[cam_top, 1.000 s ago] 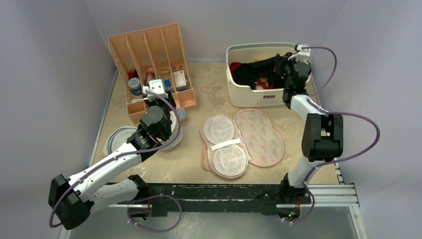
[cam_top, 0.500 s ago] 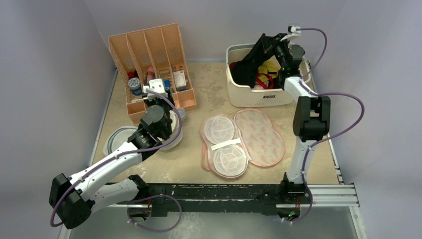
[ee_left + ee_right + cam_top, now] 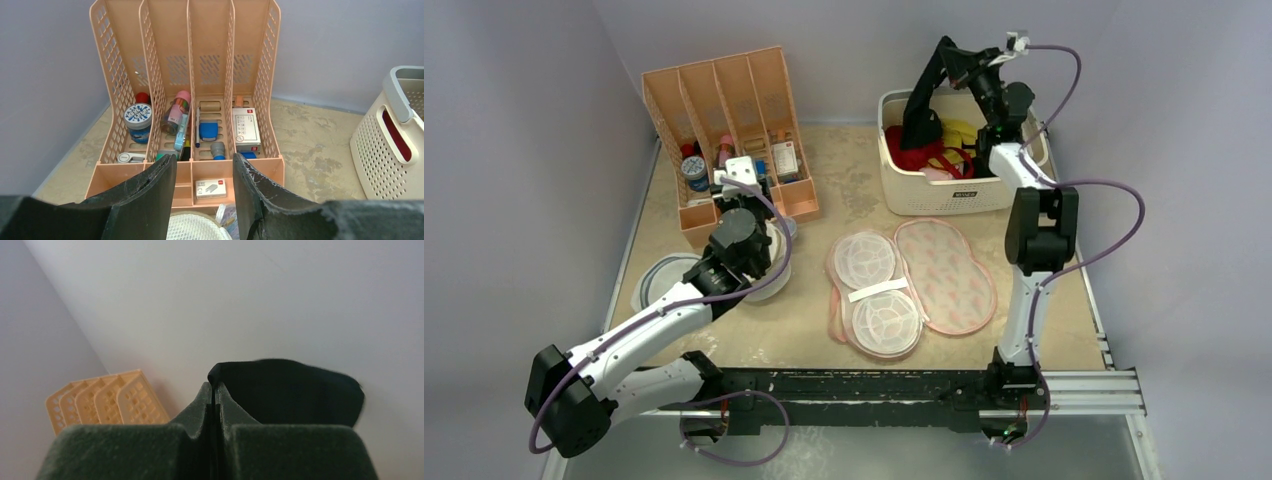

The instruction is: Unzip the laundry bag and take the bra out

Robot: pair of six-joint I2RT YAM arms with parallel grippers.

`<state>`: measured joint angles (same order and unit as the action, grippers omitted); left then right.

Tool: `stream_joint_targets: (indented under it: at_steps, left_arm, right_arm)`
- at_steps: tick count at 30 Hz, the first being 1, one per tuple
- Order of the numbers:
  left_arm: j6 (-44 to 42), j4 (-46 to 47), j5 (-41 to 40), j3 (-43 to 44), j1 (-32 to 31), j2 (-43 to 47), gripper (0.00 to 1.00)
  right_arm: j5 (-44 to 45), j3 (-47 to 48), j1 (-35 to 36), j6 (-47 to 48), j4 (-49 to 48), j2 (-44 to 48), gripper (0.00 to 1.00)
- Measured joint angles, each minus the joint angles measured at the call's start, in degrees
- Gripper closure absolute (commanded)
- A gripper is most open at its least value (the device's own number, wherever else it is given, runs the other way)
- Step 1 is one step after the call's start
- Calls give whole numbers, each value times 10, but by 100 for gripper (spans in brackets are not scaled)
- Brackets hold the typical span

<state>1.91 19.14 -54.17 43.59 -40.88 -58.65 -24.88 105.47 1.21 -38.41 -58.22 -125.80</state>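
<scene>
**Q:** Far left first. How is the left arm [image 3: 649, 325] posed?

**A:** It stretches high from its base toward the far left of the worktop [image 3: 844, 190]. Its wrist is level above a round white mesh bag [image 3: 776, 272]. The left fingers [image 3: 150, 195] are spread with nothing between them, and they point at the peach file organiser [image 3: 210, 60]. A grey-white mesh disc [image 3: 656, 275] lies flat just left of the forearm.

**Q:** What does the organiser contain?

**A:** It has four upright slots. From the left they hold a blue-lidded jar [image 3: 137, 118], pink-capped tubes [image 3: 177, 107], a blue item too small to name, and a white printed box [image 3: 245, 129]. A small white box [image 3: 209, 188] lies in the front tray.

**Q:** And at the centre?

**A:** The laundry bag [image 3: 946, 278] lies unzipped and opened flat on the worktop. Two white mesh domes [image 3: 864, 258] form its left half. The flower-print panel forms its right half.

**Q:** What is the right arm [image 3: 1039, 240] doing?

**A:** It rises almost upright from its base. Its forearm reaches to the far right corner, with the wrist high above the white basket [image 3: 934, 192]. The right fingers [image 3: 200, 405] are pressed together, pinching an edge of the bra [image 3: 921, 105]. The bra hangs black and slack beneath them, out of the bag. Its lower end reaches down into the basket.

**Q:** What else is in the basket?

**A:** A red garment [image 3: 919, 158] and a yellow garment [image 3: 962, 130] lie heaped inside.
</scene>
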Motion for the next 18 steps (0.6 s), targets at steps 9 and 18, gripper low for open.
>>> stream_joint_targets:
  at_steps: [9,18]
  left_arm:
    - [3,0,2,0,0,4,56]
    - [6,-4,15,0,1,5,56]
  right_arm:
    - [15,-318,-49,11,-56,83,100]
    - [64,-440,-82,53,-32,200,100]
